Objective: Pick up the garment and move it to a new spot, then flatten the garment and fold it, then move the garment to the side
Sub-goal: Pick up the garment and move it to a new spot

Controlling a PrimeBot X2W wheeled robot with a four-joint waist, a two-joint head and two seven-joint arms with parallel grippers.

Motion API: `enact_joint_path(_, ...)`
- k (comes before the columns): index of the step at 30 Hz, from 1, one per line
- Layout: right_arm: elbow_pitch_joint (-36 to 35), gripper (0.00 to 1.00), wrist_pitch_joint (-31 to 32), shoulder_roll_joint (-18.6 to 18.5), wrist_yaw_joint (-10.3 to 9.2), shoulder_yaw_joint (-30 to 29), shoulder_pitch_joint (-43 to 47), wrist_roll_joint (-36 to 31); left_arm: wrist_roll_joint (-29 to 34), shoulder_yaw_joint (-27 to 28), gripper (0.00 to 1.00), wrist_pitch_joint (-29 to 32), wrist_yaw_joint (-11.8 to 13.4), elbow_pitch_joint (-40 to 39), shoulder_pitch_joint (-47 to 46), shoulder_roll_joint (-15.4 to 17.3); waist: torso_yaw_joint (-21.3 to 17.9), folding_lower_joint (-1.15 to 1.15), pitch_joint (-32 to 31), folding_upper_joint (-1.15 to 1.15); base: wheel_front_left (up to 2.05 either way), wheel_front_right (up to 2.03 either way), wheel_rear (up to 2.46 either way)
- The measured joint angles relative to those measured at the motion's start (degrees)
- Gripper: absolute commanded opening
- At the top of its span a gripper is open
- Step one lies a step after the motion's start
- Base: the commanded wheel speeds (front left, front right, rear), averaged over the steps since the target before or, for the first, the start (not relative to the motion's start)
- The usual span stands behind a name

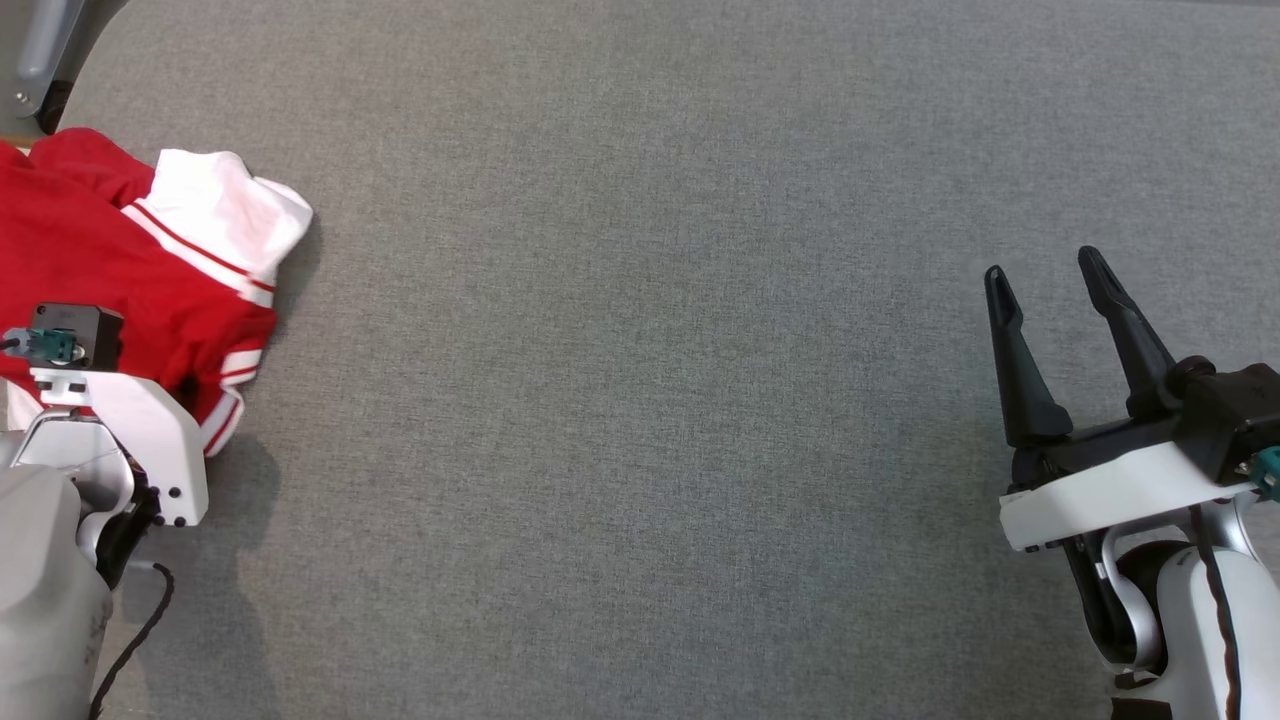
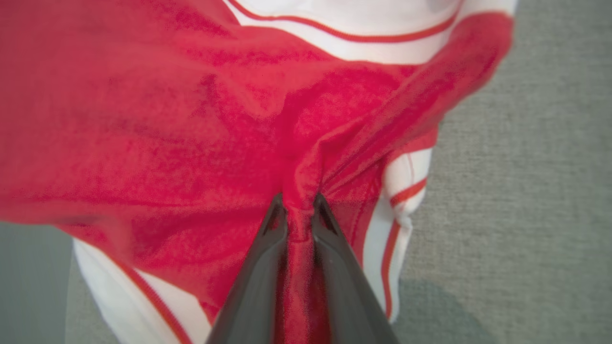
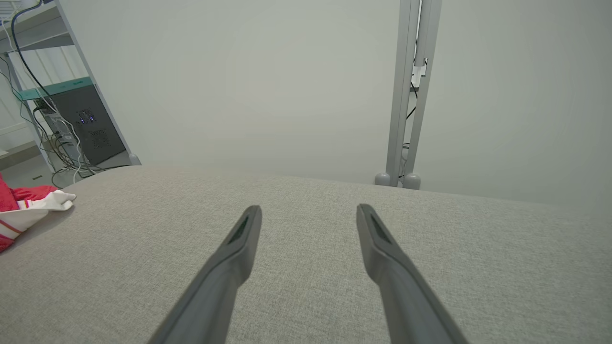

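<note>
Pickup underway: left gripper (image 2: 299, 203) grips the garment (image 2: 143, 119), right gripper (image 1: 1040, 262) spread empty; next, probably lift and carry rightward.

Robotics lab or test room. A broad bench (image 1: 640, 400) covered in plain grey fabric spreads across the foreground. In the right wrist view, a bare pale wall (image 3: 267, 86) stands behind it. At about one o'clock, paired grey metal posts (image 3: 406, 95) with wiring clipped along them rise from rounded feet at the bench's far edge. At ten o'clock, a metal rack (image 3: 33, 31) holds a dark computer tower (image 3: 91, 126) with small lit indicators. Loose cables (image 3: 62, 153) trail beside it.
</note>
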Motion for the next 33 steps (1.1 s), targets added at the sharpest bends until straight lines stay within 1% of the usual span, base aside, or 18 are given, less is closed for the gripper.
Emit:
enact_joint_path(5,0.1,1.0,-0.5,0.0,0.0,-0.5,0.1,0.0,1.0,-0.5,0.0,-5.5,0.1,1.8,-1.7,0.7,0.0,0.0,-0.6,0.0,0.0,0.0,0.0)
enact_joint_path(8,0.5,1.0,-1.0,0.0,0.0,-0.7,0.2,0.0,2.7,-1.4,0.0,-8.9,0.1,1.5,-3.6,1.3,0.2,0.0,-1.5,0.0,0.0,0.0,0.0)
enact_joint_path(13,2.0,1.0,-1.9,0.2,0.0,-0.7,1.0,0.1,4.4,-3.4,0.0,-11.3,0.0,-0.2,-6.8,2.1,0.7,0.0,-3.5,0.0,0.0,0.0,0.0)
enact_joint_path(18,3.7,1.0,-3.8,0.5,0.0,-0.7,1.3,1.0,6.8,-6.1,0.0,-12.0,-0.1,-3.9,-10.7,3.3,0.8,0.0,-6.3,0.0,0.0,0.0,0.0)
enact_joint_path(24,6.6,1.0,-6.1,0.7,0.0,-1.4,3.0,2.7,8.2,-9.6,0.0,-11.8,-0.3,-10.2,-13.8,2.9,-0.7,0.0,-10.3,0.0,0.0,0.0,0.0)
enact_joint_path(30,8.9,1.0,-7.9,0.8,0.0,-2.6,5.4,4.7,8.1,-13.4,0.0,-9.9,-0.5,-17.6,-14.8,1.3,-3.6,0.0,-14.6,0.0,0.0,0.0,0.0)
enact_joint_path(33,9.8,1.0,-8.6,0.7,0.0,-3.5,6.6,5.3,6.9,-15.2,0.0,-9.0,-0.5,-21.7,-15.1,-0.6,-5.4,0.0,-16.4,0.0,0.0,0.0,0.0)
